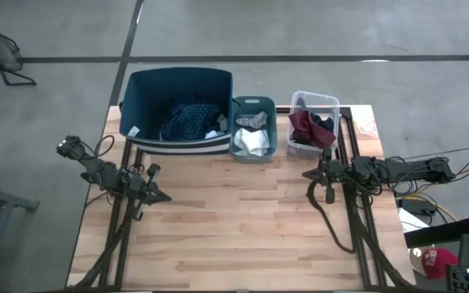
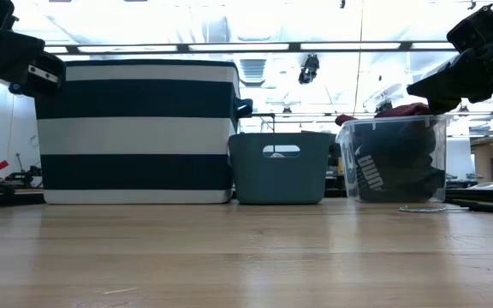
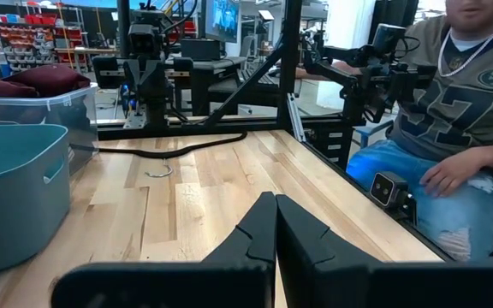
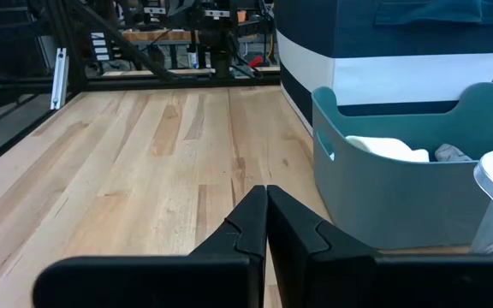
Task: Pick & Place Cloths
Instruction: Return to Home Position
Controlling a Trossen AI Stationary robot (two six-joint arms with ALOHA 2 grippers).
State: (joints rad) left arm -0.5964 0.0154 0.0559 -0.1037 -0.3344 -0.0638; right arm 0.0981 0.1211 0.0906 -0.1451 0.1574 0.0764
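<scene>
A dark navy patterned cloth lies in the large striped blue bin at the table's far side. White and grey cloths lie in the small teal bin, the white one showing in the right wrist view. Maroon and dark navy cloths fill the clear bin. My left gripper hovers shut over the table's left side. My right gripper hovers shut near the clear bin. Both hold nothing. The pale blue-grey cloth is out of view.
The three bins stand in a row along the far edge. A dark clothes hanger lies on the table's right side. A seated person is beyond the table's right edge. Bare wood spans the middle and near side.
</scene>
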